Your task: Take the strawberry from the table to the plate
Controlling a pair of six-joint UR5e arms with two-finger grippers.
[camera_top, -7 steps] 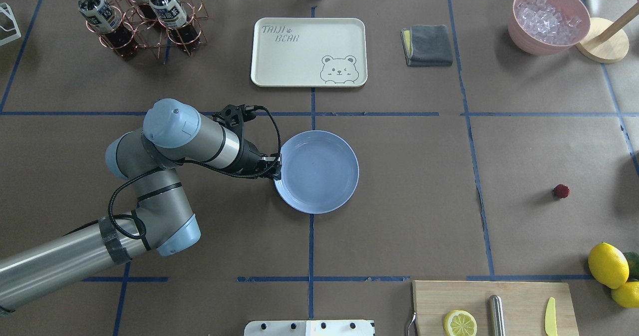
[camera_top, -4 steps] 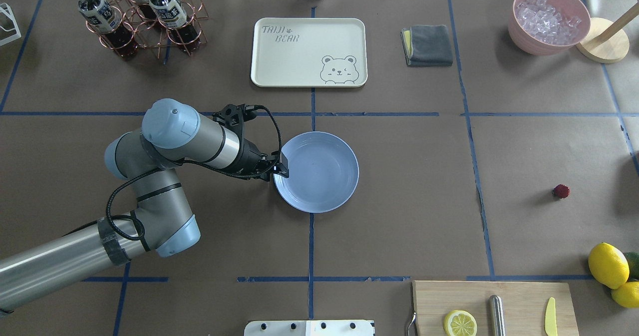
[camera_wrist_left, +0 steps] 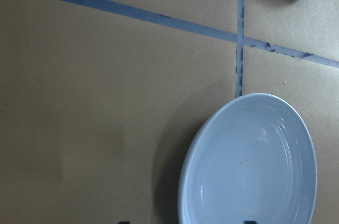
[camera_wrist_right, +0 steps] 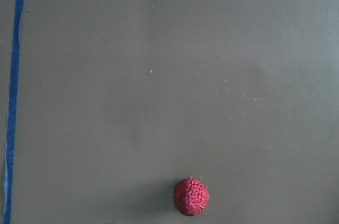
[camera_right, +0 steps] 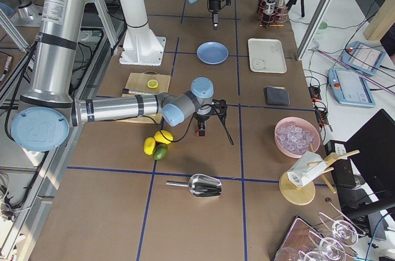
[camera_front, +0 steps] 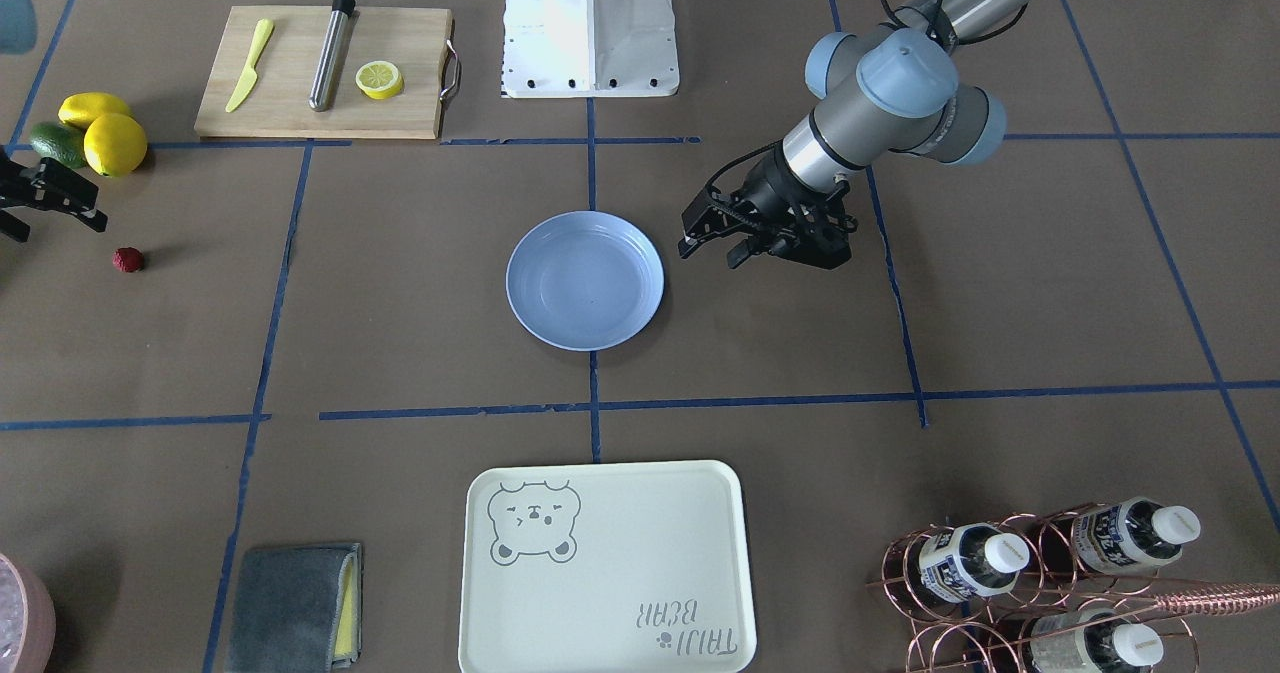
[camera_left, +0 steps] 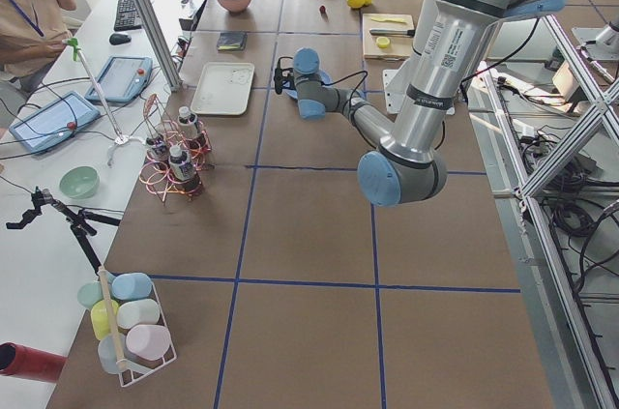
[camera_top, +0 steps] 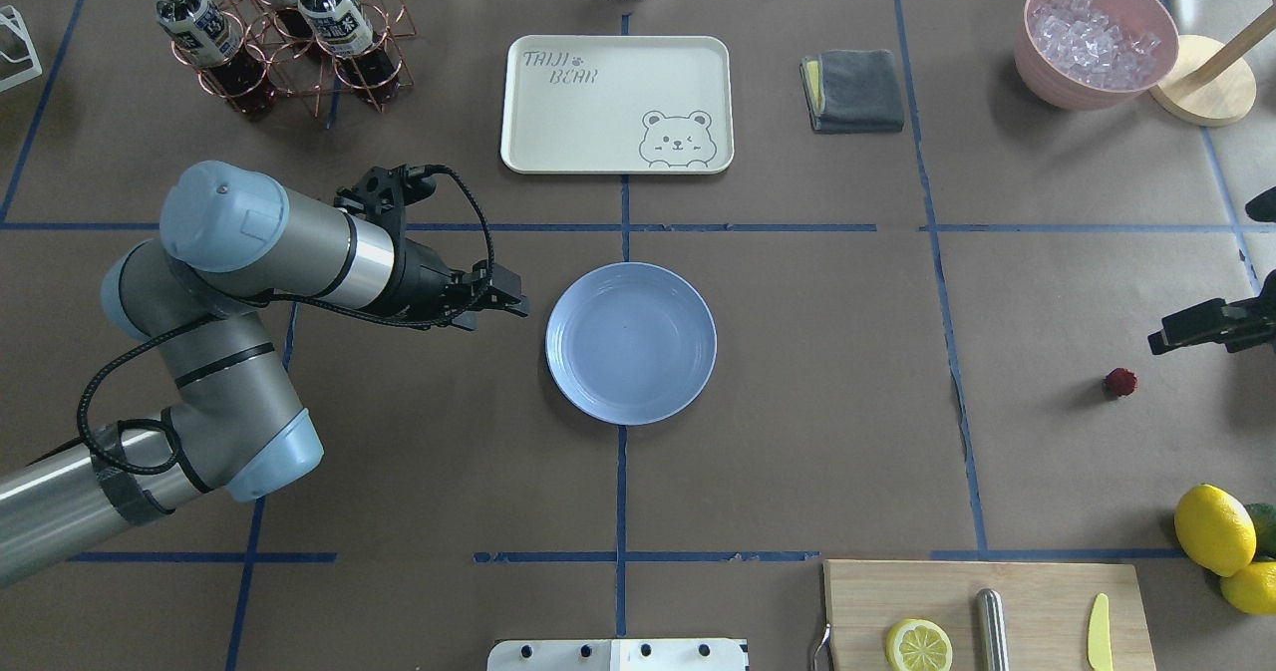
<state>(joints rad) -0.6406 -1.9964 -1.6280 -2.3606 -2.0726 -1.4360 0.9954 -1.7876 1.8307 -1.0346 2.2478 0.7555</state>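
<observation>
The strawberry [camera_top: 1120, 382] [camera_front: 127, 259] lies on the brown table [camera_top: 817, 382] far to the right, and it sits low in the right wrist view [camera_wrist_right: 191, 196]. My right gripper [camera_front: 55, 218] hovers just behind it, open and empty, coming in at the right edge of the overhead view, where two fingers show. The light-blue plate [camera_top: 630, 342] [camera_front: 585, 280] [camera_wrist_left: 249, 160] rests empty at the table's middle. My left gripper [camera_top: 498, 307] [camera_front: 712, 248] is open and empty, a short gap to the left of the plate's rim.
A cream bear tray [camera_top: 616, 103] and a grey cloth [camera_top: 853, 90] lie behind the plate. Lemons [camera_top: 1214, 529] and a cutting board [camera_top: 987, 611] are at the near right. A pink bowl of ice [camera_top: 1095, 38] is far right, a bottle rack [camera_top: 289, 33] far left.
My left gripper has drawn back to the left, off the plate's rim. My right gripper has come into view at the right edge, near the strawberry. The plate stays put.
</observation>
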